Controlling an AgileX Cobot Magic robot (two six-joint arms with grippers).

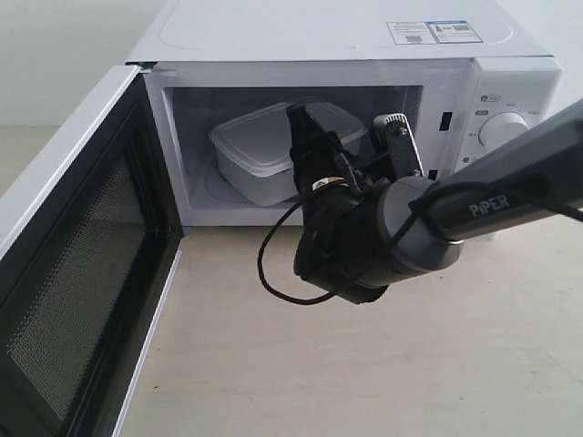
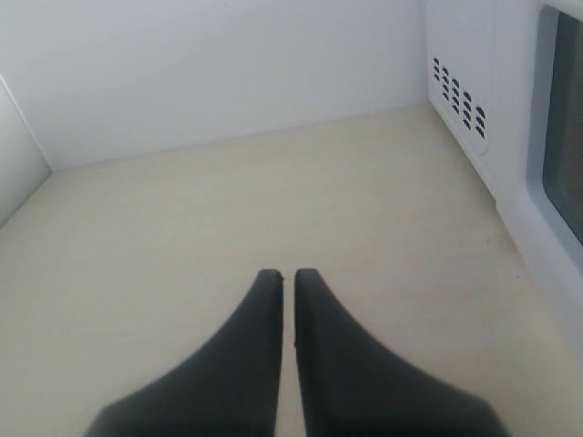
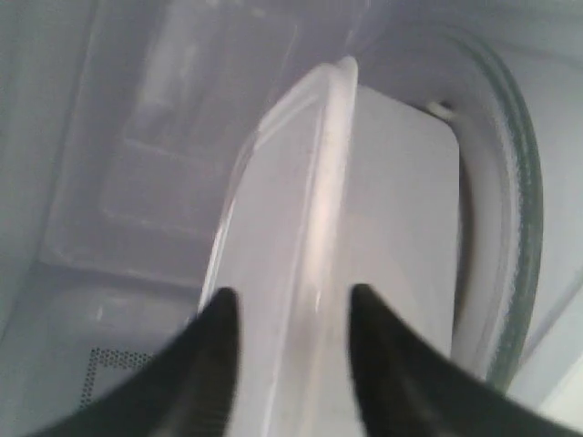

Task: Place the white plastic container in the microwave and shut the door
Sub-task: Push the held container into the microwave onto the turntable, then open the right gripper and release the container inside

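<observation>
White enamel dominates: the microwave point(image 1: 346, 36) stands on a pale table point(image 1: 364, 364) with the door point(image 1: 82, 273) swung wide to the left, its mesh-screened inner face showing. The right arm point(image 1: 510, 182) reaches into the cavity, where the white plastic container point(image 1: 255, 146) sits lidded on the glass turntable point(image 3: 519, 209). The right gripper point(image 3: 291, 305) has its jaws parted to either side of the lid's rim and holds nothing. The left gripper point(image 2: 287, 273), fingers pressed together and empty, hangs over the table beside the oven's vented wall. The gripper isn't done with the box yet, so the job now is a fresh grip: close the jaws on the rim. Once the box is finally let go, clear the frame fully, and only then push the door. The arm reads "PiPER" point(image 1: 487, 208); the stickers point(image 1: 435, 33) on top are too small to read.
</observation>
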